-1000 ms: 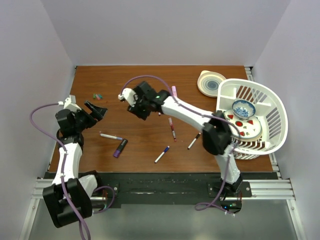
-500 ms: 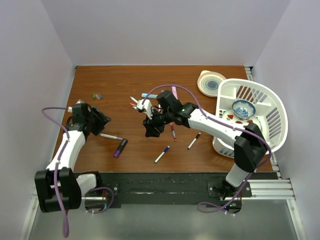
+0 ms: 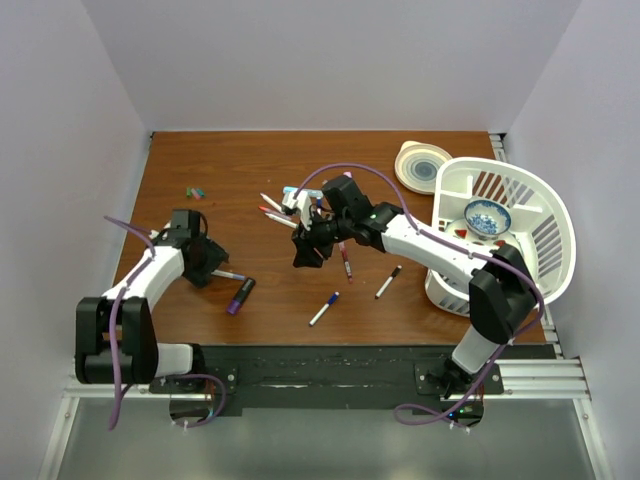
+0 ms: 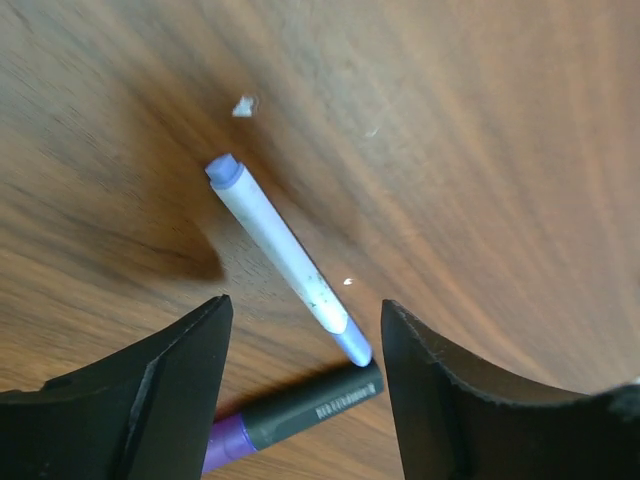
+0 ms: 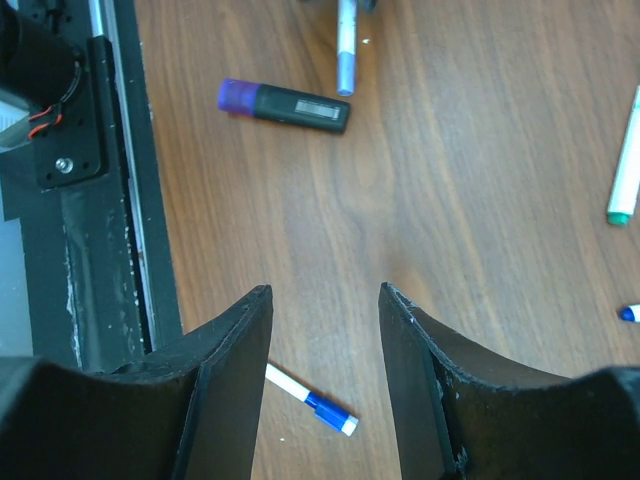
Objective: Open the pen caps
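Observation:
A white pen (image 4: pixel 280 250) with a purple pen cap (image 4: pixel 355 345) lies on the wooden table. My left gripper (image 4: pixel 303 315) is open low over it, and its jaws straddle the capped end without touching it. In the top view this gripper (image 3: pixel 207 262) is at the table's left, by that pen (image 3: pixel 226 273). A black and purple highlighter (image 4: pixel 300 405) lies just beyond the cap. My right gripper (image 3: pixel 303 258) hangs open and empty over the table's middle. Under it lies a blue-capped pen (image 5: pixel 330 412).
More pens lie about: red (image 3: pixel 345 260), black (image 3: pixel 388 282), pink (image 3: pixel 348 182), and several near the back centre (image 3: pixel 272 207). Small loose caps (image 3: pixel 195 190) sit at the back left. A white basket (image 3: pixel 545 215) with dishes and a round lid (image 3: pixel 423 165) stand on the right.
My left gripper has come down and rightward over the purple-capped pen, its jaws narrower than before. The right arm has moved a little toward the front.

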Robot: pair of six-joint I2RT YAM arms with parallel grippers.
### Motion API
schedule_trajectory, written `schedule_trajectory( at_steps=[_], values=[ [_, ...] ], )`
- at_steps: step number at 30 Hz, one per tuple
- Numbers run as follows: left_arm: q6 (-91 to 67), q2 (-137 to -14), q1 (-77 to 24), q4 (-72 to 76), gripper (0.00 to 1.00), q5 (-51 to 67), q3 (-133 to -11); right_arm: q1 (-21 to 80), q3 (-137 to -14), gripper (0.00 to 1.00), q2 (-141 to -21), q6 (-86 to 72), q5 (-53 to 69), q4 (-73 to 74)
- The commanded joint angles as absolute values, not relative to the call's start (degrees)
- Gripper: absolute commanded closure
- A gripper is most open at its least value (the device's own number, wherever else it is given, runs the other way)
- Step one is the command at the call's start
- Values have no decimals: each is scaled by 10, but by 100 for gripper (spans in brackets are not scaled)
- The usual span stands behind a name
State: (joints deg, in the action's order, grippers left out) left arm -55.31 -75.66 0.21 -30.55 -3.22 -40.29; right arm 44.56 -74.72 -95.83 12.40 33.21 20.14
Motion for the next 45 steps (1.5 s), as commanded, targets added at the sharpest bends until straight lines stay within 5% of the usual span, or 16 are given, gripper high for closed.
schedule_trajectory(
  at_steps=[1, 12, 29, 33, 39, 45],
  values=[
    [-569, -791, -14, -299, 38, -55, -421, 440, -743, 49, -932, 112, 352, 177],
    [-557, -855, -15, -289, 68, -84, -442, 431, -741, 49, -933, 105, 359, 172],
    [-484, -899, -15, -223, 100, -6, -549, 424, -736, 48, -929, 133, 415, 183],
    [-417, -868, -15, -163, 100, 94, -540, 424, -730, 36, -925, 178, 453, 194],
    [-340, -788, -15, 27, 100, 342, -448, 425, -712, 32, -911, 301, 489, 233],
    [-281, -830, -43, 2, 100, 546, -459, 425, -660, 18, -875, 625, 450, 356]
  ],
)
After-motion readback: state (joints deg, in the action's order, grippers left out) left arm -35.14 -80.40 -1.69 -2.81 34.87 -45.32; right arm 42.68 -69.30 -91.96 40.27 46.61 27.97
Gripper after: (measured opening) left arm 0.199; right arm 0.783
